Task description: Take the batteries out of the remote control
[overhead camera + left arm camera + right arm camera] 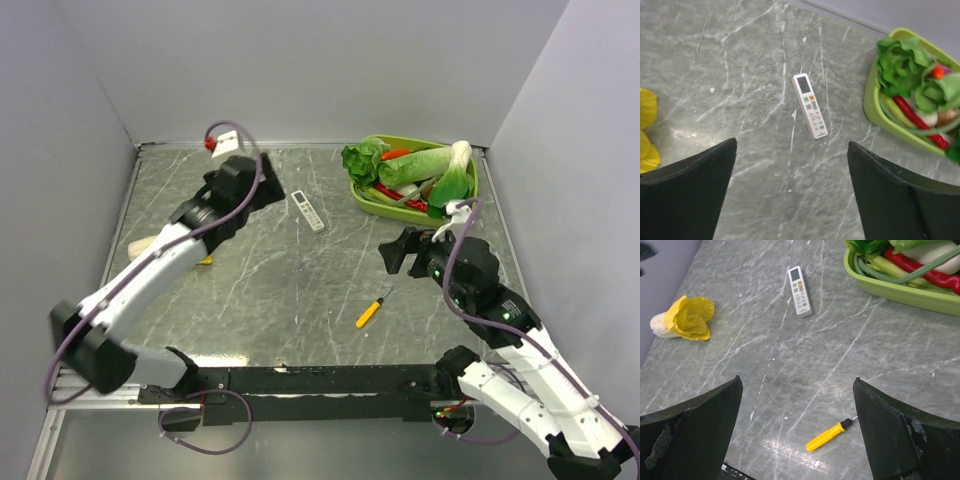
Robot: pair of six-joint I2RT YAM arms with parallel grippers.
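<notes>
The remote control lies flat on the marble table, buttons up, its back hidden. The batteries are out of view. My left gripper hovers open just left of the remote, nothing between its black fingers. Over at the right, my right gripper is open too, raised above the table, with a yellow-handled screwdriver lying below it.
A green tray of vegetables stands at the back right. A yellow cabbage-like vegetable lies at the left, mostly behind the left arm in the top view.
</notes>
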